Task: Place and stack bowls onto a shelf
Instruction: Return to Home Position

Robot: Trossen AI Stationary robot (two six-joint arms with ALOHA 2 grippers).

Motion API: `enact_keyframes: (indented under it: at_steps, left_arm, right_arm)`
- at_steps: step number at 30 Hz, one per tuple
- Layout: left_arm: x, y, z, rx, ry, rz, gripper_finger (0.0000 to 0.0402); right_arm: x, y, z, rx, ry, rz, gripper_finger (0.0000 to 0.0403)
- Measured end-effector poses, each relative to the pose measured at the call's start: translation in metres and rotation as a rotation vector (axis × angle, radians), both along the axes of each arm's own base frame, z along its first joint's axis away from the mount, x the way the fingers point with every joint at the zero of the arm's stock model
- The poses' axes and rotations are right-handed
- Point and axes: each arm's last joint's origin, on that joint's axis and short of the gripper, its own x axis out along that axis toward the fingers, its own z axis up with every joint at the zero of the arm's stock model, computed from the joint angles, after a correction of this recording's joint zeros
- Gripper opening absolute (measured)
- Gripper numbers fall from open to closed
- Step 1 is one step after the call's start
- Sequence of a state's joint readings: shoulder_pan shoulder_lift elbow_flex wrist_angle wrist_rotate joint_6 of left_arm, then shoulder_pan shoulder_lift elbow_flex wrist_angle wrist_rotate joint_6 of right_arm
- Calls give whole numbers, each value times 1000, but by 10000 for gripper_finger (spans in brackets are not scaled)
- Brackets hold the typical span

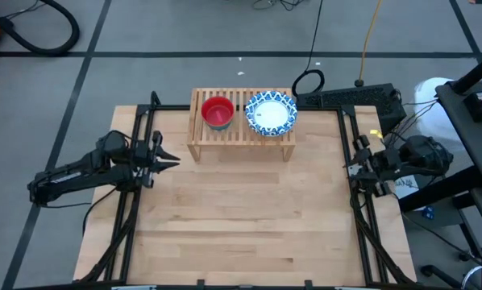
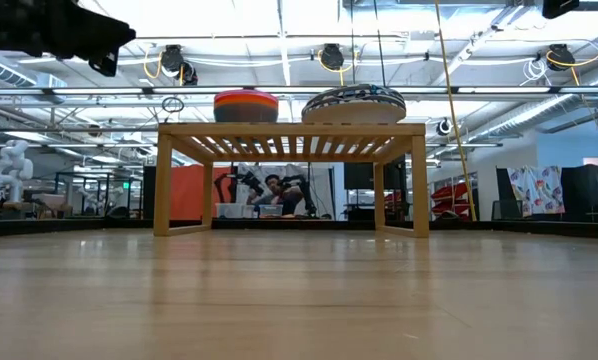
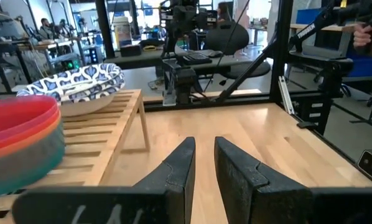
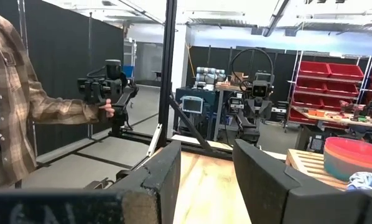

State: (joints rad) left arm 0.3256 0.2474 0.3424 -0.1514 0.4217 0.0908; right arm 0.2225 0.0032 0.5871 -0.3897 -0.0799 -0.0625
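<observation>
High view: the shelf [image 1: 241,138] is seen at the upper centre of the table [image 1: 241,234]. The plain bowls [image 1: 218,112] are stacked on its left part, pink on top, and the patterned bowls [image 1: 270,113] are stacked just beside them on the right. At the left table edge the left pincer [image 1: 171,158] is held narrowly parted, empty. At the right edge the right pincer [image 4: 206,149] is spread wider, gripping nothing.

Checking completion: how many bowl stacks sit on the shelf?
2: the plain-coloured stack on the shelf's left half, the blue-patterned stack on its right. Nested bowls may be hidden.
</observation>
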Motion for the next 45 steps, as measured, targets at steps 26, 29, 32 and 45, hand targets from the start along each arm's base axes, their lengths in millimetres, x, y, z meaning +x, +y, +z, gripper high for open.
enact_keyframes:
  at_steps: [26, 29, 32, 45]
  left_arm:
    - [12, 4, -10, 160, 83, -6, 67]
    - [11, 4, -12, 180, 99, -11, 67]
    - [11, 4, -15, 180, 130, -16, 67]
    - [9, 3, -23, 205, 204, -34, 67]
  right_arm:
    - [38, 9, -52, 77, 10, 12, 141]
    - [39, 9, -53, 83, 4, 13, 141]
    - [40, 9, -56, 79, 9, 12, 141]
    - [41, 9, -57, 79, 1, 12, 141]
